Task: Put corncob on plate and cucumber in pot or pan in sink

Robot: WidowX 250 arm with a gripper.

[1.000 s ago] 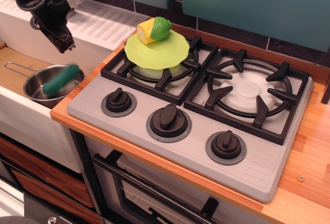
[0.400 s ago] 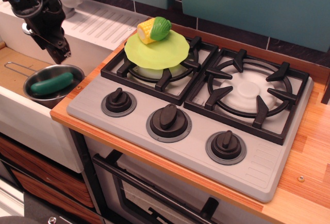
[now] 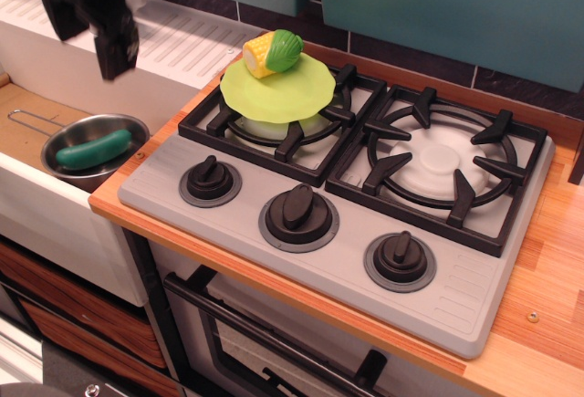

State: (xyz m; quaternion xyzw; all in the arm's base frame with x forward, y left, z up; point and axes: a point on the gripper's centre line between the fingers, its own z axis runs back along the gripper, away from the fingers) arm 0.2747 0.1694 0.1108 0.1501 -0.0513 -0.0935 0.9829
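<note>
One corncob (image 3: 272,52), one lime-green plate (image 3: 274,96), one cucumber (image 3: 93,150), one steel pan (image 3: 68,138), one sink (image 3: 36,114). The stove (image 3: 456,287) has two burners and three knobs.

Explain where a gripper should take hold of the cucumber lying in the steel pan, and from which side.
Probably at the middle of the cucumber, coming from above: it lies flat across the pan, whose wall blocks any sideways approach. Set the jaws across its narrow width, since its rounded ends would likely slip.

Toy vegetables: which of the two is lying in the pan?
The plain dark green cucumber, lying in the steel pan in the sink; the yellow-and-green corncob sits on the lime plate.
</note>
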